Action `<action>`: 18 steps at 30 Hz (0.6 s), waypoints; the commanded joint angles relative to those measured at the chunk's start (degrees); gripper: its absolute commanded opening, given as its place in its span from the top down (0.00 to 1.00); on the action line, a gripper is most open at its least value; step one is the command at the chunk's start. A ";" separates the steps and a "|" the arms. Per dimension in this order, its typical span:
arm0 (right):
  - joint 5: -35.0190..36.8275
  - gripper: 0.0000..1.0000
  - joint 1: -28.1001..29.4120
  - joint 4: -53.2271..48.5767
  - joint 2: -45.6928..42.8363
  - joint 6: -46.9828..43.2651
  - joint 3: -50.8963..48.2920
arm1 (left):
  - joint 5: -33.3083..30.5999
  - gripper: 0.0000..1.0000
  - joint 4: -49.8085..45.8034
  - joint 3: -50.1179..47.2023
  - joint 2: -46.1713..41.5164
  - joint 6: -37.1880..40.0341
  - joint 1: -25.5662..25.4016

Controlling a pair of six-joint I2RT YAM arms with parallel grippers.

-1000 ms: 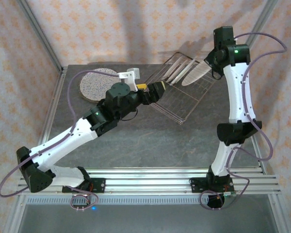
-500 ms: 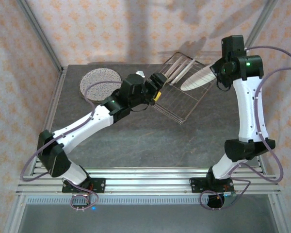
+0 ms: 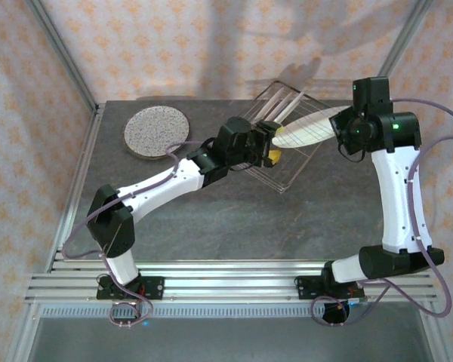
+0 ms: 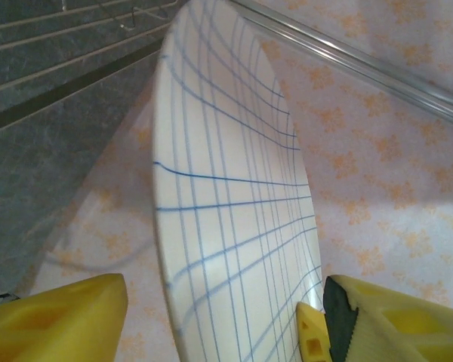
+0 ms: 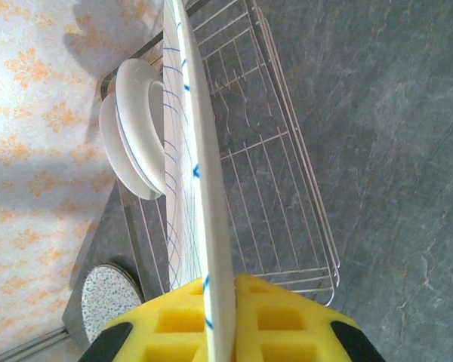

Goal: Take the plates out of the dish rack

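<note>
A white plate with blue plaid lines (image 3: 306, 128) hangs tilted above the wire dish rack (image 3: 287, 172). My right gripper (image 3: 338, 125) is shut on its right rim; the right wrist view has the plate edge-on (image 5: 200, 151) between the yellow pads of that gripper (image 5: 219, 317). My left gripper (image 3: 272, 148) is open at the plate's left rim. In the left wrist view the plate (image 4: 226, 188) stands between the fingers of the left gripper (image 4: 219, 320); the right one (image 4: 392, 324) is close to its face, and the left one (image 4: 68, 317) is apart from it. Three white plates (image 5: 140, 128) stand in the rack (image 5: 287, 173).
A speckled plate (image 3: 157, 131) lies flat on the grey table at the back left, and its edge shows in the right wrist view (image 5: 109, 290). Patterned walls and metal frame posts close in the back and sides. Bare table lies in front of the rack.
The right arm has swung the plaid plate toward the front over the rack. The left arm has reached right from near the speckled plate to the plate's rim, its jaws narrowing.
</note>
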 commanded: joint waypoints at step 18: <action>-4.55 1.00 -1.17 7.47 -4.99 4.67 -5.93 | 0.57 0.90 5.16 2.40 2.33 -5.55 -1.02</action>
